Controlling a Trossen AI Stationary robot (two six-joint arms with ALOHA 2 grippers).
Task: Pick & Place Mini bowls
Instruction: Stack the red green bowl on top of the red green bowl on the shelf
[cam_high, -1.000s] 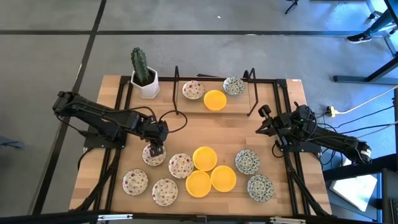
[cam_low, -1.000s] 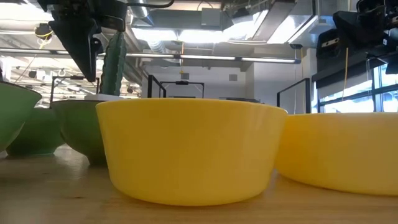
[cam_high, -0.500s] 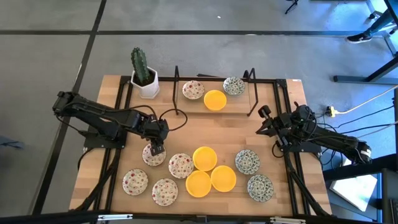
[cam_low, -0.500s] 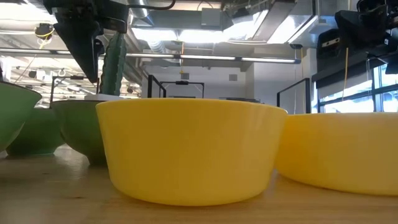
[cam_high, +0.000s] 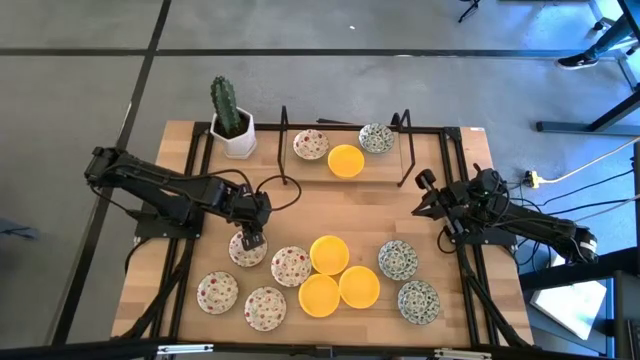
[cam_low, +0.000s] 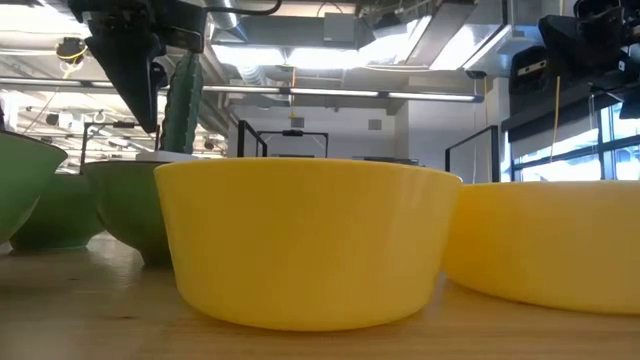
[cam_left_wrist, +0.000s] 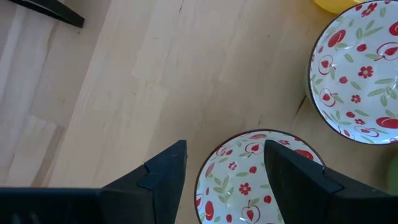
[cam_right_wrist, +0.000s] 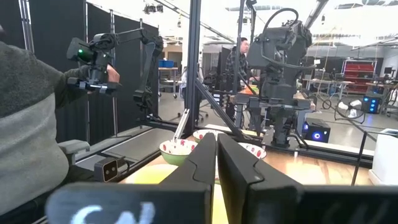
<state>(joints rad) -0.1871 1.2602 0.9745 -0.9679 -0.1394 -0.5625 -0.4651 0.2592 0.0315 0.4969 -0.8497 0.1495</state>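
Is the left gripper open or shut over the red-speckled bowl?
Open. In the left wrist view the left gripper has its fingers spread apart, straddling the rim of the white red-floral mini bowl without touching it.

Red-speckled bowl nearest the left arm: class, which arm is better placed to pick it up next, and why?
Left. The left pincer hangs open directly over that red-speckled bowl, one finger either side of its rim. The right pincer is shut and waits far off by the table's right edge.

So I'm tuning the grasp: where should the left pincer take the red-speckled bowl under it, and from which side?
Probably by the rim, from straight above. The bowl is shallow and sits upright on the table, so only its thin rim offers a pinch. The open left pincer hangs over its edge, one finger outside on the wood, the other above the inside.
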